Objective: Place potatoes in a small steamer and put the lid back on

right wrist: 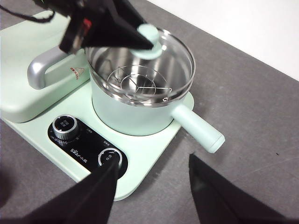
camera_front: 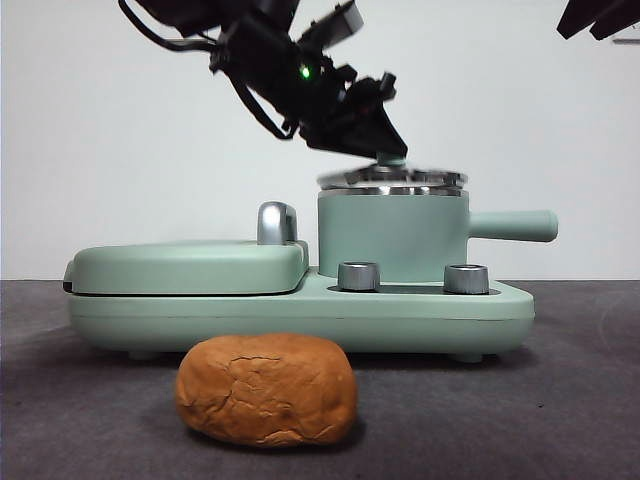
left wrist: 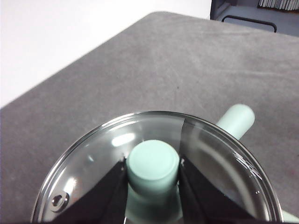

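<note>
Bread roll (camera_front: pixel 266 389) orange-brown, cracked, left claw (left wrist: pixel 153 173) gripping lid (left wrist: pixel 93 163) knob, right claw (right wrist: pixel 152 186) wide.

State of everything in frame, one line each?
Lid: on the pot rim, knob clamped.
Pot: on the base, only a wire rack inside.
Bread roll: on the table, untouched.
Griddle cover: closed.
Left end effector: shut on the knob.
Right end effector: open, empty, above the table.

A red warning triangle sign (right wrist: pixel 75 71) sits on the griddle cover (right wrist: pixel 18 88). Small white print on the black control panel (right wrist: pixel 84 148) is too blurred to read.
</note>
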